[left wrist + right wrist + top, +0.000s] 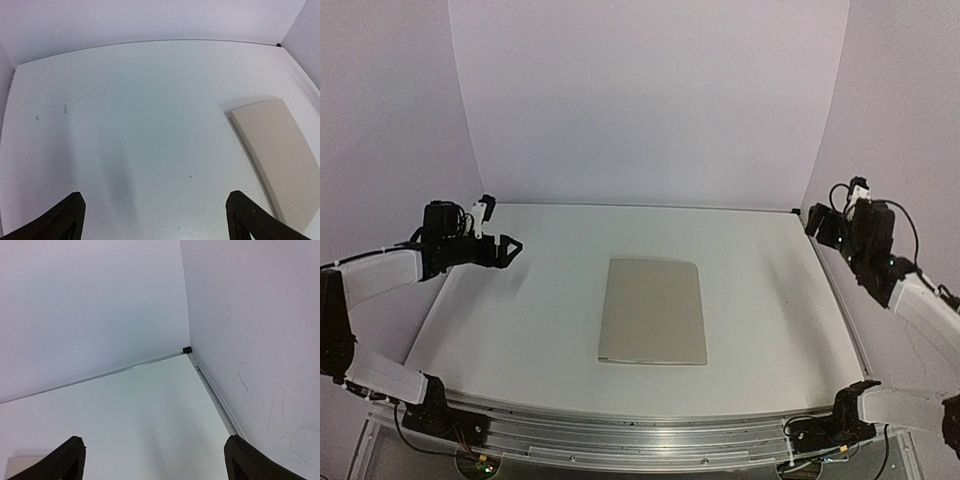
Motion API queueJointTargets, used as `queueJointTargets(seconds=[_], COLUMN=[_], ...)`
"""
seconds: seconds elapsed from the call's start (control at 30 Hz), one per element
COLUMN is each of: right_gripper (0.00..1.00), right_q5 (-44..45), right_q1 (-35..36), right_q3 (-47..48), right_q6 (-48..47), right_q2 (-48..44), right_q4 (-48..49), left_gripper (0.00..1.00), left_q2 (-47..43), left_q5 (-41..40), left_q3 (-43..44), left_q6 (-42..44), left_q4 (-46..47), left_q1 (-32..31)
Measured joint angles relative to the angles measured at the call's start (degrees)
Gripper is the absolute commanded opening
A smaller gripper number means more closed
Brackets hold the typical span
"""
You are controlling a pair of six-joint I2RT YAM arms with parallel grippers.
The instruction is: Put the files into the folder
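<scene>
The flat beige cardboard folder [653, 311] was seen closed (no loose sheets; filing judged done). The left tool [154, 210] and right tool [152, 450] were held open, empty.

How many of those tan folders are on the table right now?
1. The folder lies flat near the middle of the table, with nothing on top of it. No second one shows; whether anything is hidden inside or under it cannot be told.

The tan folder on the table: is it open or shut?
Shut. The folder lies flat as one plain tan rectangle, a single cover facing up; no inner side shows in the top or left wrist view.
</scene>
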Motion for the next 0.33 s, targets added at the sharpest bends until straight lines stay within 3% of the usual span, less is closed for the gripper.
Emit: queueJointTargets(seconds=[0.2,0.33], right_gripper=[0.98,0.98], right_q5=[1.1,1.3], right_q1=[0.3,0.3], right_q3=[-30.2,-38.8], right_q6=[-4.8,-5.8], right_q2=[-12.5,-17.0], right_q4=[16.4,20.8], left_gripper=[0.97,0.97], left_q2=[-8.3,-10.0], left_q5=[-7.5,-9.7], left_q3=[-24.8,-30.6], left_q6=[1.9,1.5], left_q4=[19.7,25.3], left_q1=[4.1,4.1])
